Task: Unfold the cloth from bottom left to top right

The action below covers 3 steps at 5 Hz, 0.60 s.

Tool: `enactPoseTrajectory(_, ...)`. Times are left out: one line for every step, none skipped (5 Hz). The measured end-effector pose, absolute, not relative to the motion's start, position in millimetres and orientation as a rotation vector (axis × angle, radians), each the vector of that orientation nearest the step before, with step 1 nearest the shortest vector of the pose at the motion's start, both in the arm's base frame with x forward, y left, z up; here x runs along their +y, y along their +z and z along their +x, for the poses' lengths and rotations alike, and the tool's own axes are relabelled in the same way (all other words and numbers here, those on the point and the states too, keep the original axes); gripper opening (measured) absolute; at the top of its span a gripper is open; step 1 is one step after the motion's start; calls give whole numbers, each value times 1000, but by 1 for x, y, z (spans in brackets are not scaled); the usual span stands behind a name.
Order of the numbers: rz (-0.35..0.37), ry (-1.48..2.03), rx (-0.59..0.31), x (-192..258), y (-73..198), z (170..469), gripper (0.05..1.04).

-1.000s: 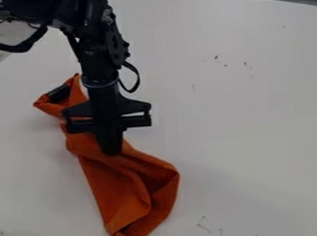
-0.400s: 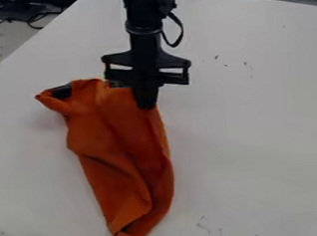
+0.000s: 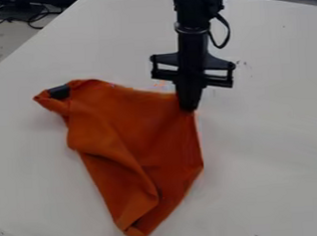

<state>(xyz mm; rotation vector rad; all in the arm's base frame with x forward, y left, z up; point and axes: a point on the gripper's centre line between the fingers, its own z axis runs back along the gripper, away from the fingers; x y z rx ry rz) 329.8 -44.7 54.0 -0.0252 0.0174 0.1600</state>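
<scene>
Matt orange cloth, softly creased, on a smooth white tabletop.

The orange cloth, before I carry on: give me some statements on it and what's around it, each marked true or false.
1. The gripper is at the upper right corner of the orange cloth, as seen in the view. True.
2. The cloth lies flat, with no folds. False: creases and a folded-over part run down to its lower end.
3. The cloth narrows toward its lower end. True.
4. The cloth hangs off the edge of the table. False: it is within the white table top.
5. A dark patch shows by the cloth's upper left corner. True.
</scene>
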Motion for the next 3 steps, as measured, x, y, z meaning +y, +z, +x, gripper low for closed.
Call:
enactPoseTrajectory(-75,152,15,-62,47,331,52)
enactPoseTrajectory(-109,184,24,-74,35,321,52)
enactPoseTrajectory(-168,223,6,-84,25,316,72)
